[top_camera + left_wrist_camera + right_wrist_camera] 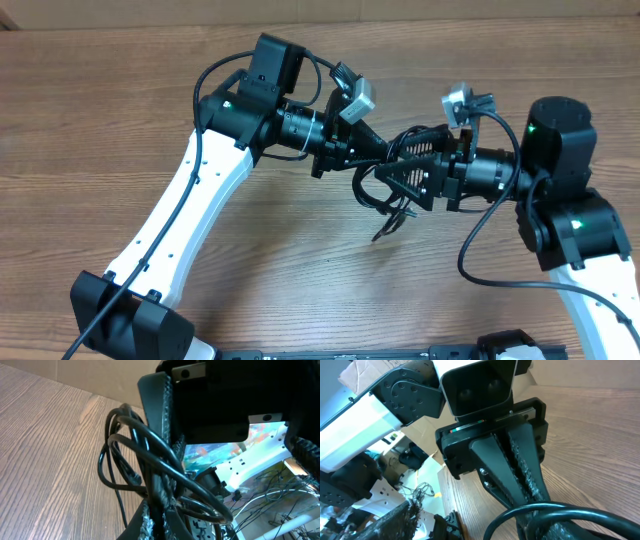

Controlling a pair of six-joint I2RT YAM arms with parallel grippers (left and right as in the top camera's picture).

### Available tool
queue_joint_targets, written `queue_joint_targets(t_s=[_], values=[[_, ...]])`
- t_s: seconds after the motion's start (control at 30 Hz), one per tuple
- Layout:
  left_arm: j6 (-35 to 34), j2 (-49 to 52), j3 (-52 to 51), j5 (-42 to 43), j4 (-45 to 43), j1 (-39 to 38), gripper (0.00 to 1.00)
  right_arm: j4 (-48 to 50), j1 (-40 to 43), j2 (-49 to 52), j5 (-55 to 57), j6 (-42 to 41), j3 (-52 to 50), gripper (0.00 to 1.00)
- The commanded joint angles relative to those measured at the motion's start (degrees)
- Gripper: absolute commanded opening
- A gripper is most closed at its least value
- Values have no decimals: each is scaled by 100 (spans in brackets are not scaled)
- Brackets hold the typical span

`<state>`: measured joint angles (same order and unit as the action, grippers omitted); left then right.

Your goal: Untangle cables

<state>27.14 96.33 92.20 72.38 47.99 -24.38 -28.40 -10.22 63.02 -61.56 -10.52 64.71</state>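
Since the cables [390, 195] hang as one looped clump with nothing separated yet, I'd call this the early pull-apart step.

Left gripper [393, 151] is the anchor. Its jaws are fully closed, pinching several strands right at the fingertips [150, 522]. The clump dangles just below the left gripper, clear of the table [100, 110] as far as overhead shows. A couple of loose ends droop lowest.

Right gripper [413, 162] sits nose-to-nose with the left gripper, jaws wide. One loop [550, 506] arcs across its mouth, just beside the left gripper's tips. I can't see either pad clamping it, so I read the right as gripping nothing.

Next move, my guess: close right on one single loop near the left gripper, not two strands, then draw slowly away from the left gripper.

Risk: grabbing a crossing strand tightens the knot instead of freeing it. Left grip needs to hold firm while right pulls.
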Motion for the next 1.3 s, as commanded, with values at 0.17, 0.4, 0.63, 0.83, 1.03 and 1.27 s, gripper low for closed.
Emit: queue_joint_targets(t_s=[0.17,0.4,0.63,0.83,1.03,1.27], values=[[-37,-122,118,240,-42,-46,4,420,-33,114,-306,-17,127,72],[-492,-122,118,-573,-50,-28,4,717,-33,114,-1215,-15,127,69],[-1377,-122,118,-1421,-227,-7,4,909,-33,111,-1775,-15,127,67],[-1902,-122,118,-1696,-280,238,4,1034,-31,111,-2175,-15,127,66],[-2059,-120,118,-1794,-181,544,4,1104,-33,111,-2218,-20,127,66],[-2055,-120,118,-2168,66,798,4,1408,-31,111,-2566,-22,127,65]])
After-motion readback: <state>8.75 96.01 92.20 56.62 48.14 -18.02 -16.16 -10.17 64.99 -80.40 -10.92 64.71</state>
